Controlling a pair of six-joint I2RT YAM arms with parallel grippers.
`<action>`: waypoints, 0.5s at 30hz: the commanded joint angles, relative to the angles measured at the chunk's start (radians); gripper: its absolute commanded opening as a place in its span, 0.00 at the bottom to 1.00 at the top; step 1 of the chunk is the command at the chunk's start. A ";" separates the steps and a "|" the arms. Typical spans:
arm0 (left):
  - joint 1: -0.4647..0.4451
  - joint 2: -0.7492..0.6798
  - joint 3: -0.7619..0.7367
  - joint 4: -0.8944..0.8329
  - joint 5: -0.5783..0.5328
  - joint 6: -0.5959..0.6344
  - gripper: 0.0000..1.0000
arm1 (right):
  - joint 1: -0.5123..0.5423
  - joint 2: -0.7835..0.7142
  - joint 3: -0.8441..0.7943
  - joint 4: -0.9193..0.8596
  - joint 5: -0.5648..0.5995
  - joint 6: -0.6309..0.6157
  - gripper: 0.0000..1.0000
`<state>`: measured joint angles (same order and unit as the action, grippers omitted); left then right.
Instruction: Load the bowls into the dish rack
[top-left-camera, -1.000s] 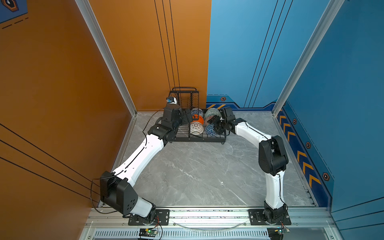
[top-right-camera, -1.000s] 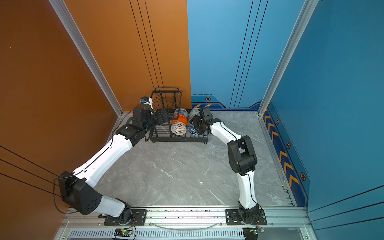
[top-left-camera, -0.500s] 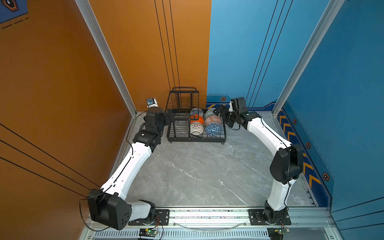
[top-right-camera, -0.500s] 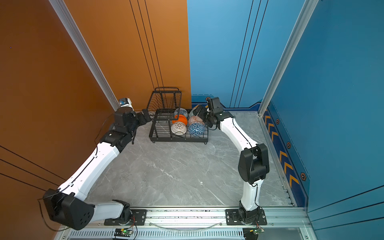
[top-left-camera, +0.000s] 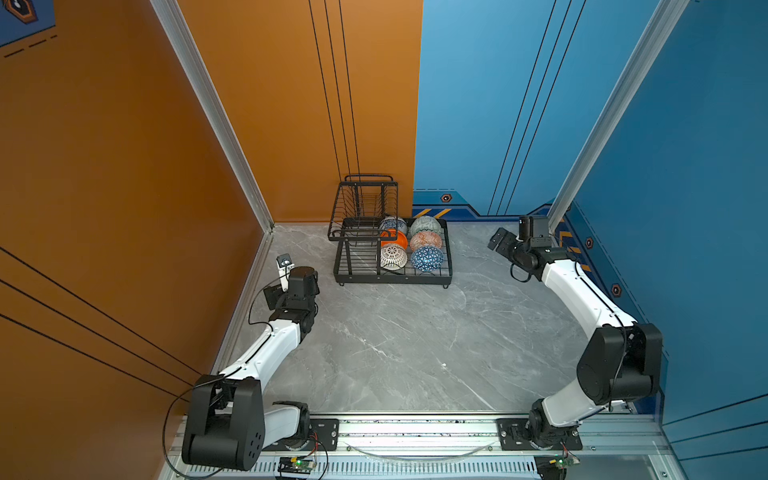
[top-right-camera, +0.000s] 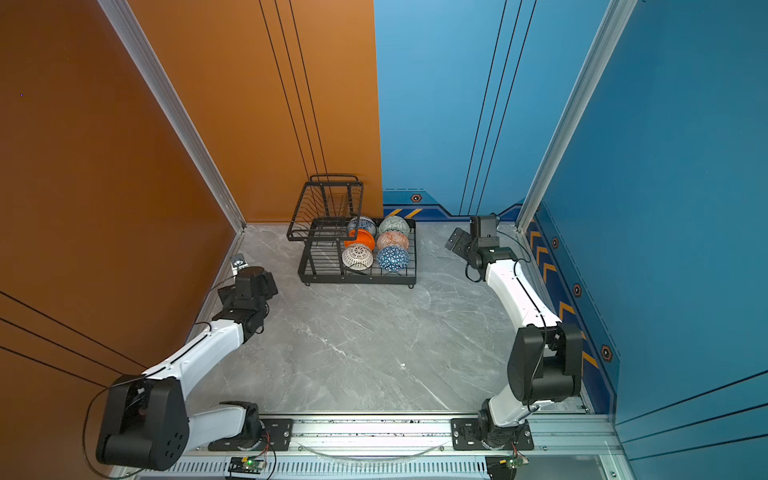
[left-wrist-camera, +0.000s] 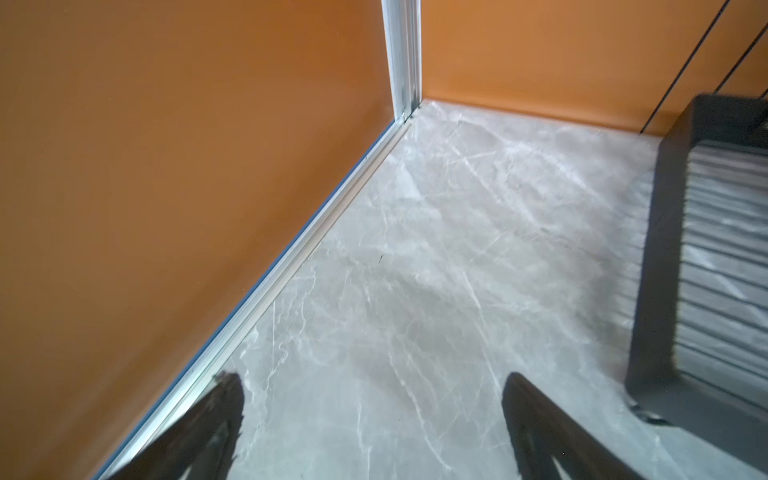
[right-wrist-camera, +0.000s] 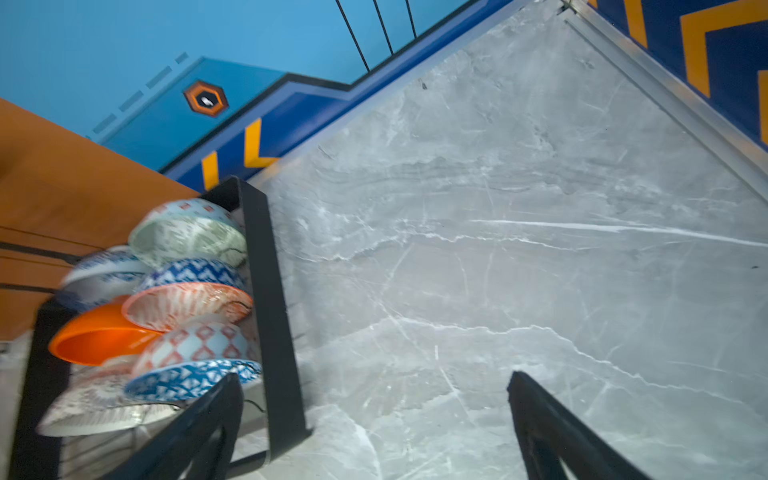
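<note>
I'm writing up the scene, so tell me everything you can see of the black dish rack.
The dish rack is black wire on a flat-bar frame, looking like metal, standing upright on small feet on the grey marble-look table by the back wall. A smaller raised basket, empty, sits over its left end. Six bowls lean on edge in two rows of three in the right half of its lower tray. Nothing else touches it.
</note>
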<state>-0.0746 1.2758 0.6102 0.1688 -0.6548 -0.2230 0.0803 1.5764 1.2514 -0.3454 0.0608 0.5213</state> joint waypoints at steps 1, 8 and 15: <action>0.004 0.025 -0.059 0.141 0.004 0.032 0.98 | -0.001 -0.024 -0.060 0.083 0.110 -0.165 1.00; 0.033 0.066 -0.145 0.247 0.082 0.022 0.98 | -0.075 -0.031 -0.351 0.367 0.129 -0.184 1.00; 0.063 0.118 -0.125 0.312 0.191 0.048 0.98 | -0.143 -0.122 -0.534 0.480 0.205 -0.173 1.00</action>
<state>-0.0208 1.3628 0.4721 0.4183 -0.5282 -0.1974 -0.0471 1.5265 0.7334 0.0326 0.2058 0.3630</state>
